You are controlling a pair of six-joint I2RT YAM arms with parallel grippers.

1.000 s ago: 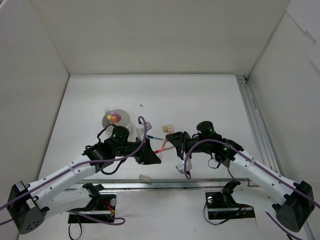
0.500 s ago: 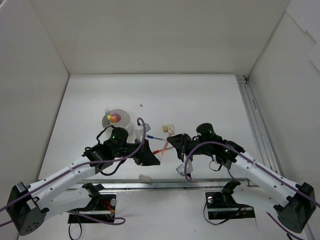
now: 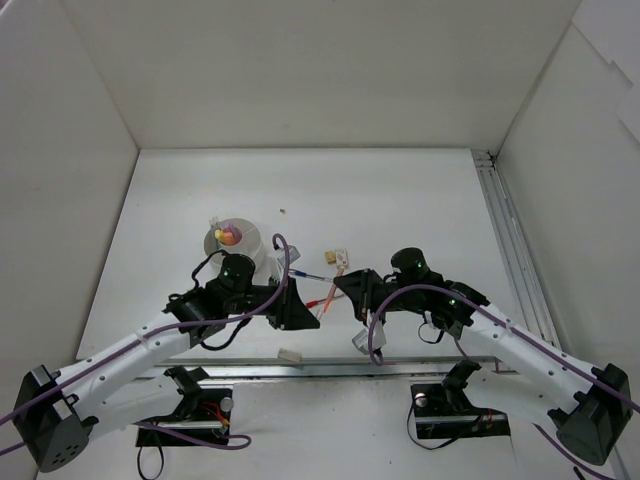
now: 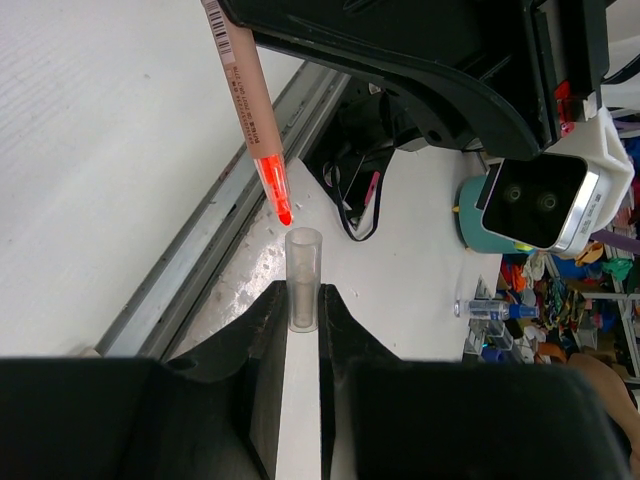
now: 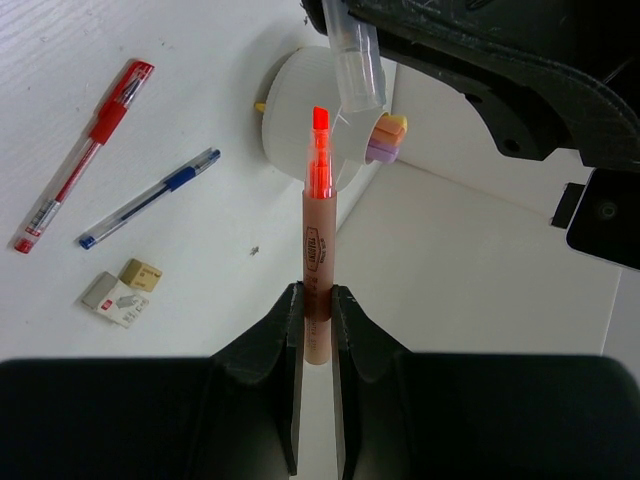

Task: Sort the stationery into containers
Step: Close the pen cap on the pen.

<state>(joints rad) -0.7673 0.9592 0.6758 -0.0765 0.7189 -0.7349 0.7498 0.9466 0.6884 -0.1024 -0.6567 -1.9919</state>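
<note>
1. Left end effector [image 4: 303,298]: the jaws are narrow and grip the base of a clear cap [image 4: 304,262]. The cap stands out past the fingertips, with its open mouth facing away from the wrist.
2. Right end effector [image 5: 317,292]: the jaws are narrow and clamp the lower barrel of an orange marker [image 5: 317,235]. The marker is uncapped, and its bright orange tip points away from the wrist.
3. Relation of the two: the end effectors face each other above the near middle of the counter [image 3: 400,200]. In the left wrist view the marker tip sits close to the cap mouth but apart from it. The barrel is tilted against the cap's axis, and the tip is not inside the cap.
4. White cup [image 5: 285,120]: it stands on the counter, farther out and to the left of the left end effector, just beyond that arm's wrist. One compartment holds the coloured marker ends [image 5: 388,135], which are pink, yellow and purple. In the right wrist view the cup lies directly behind the orange tip.
5. Loose stationery, right wrist view: a red pen [image 5: 85,180] and a blue pen [image 5: 150,198] lie flat and roughly parallel, near each other but not touching. A cream eraser [image 5: 140,273] and a white eraser [image 5: 113,298] lie just beside each other, nearer the wrist than the pens.
6. Near edge: another pale eraser block [image 3: 290,355] lies by the rail between the two arm bases, well apart from the cup.
</note>
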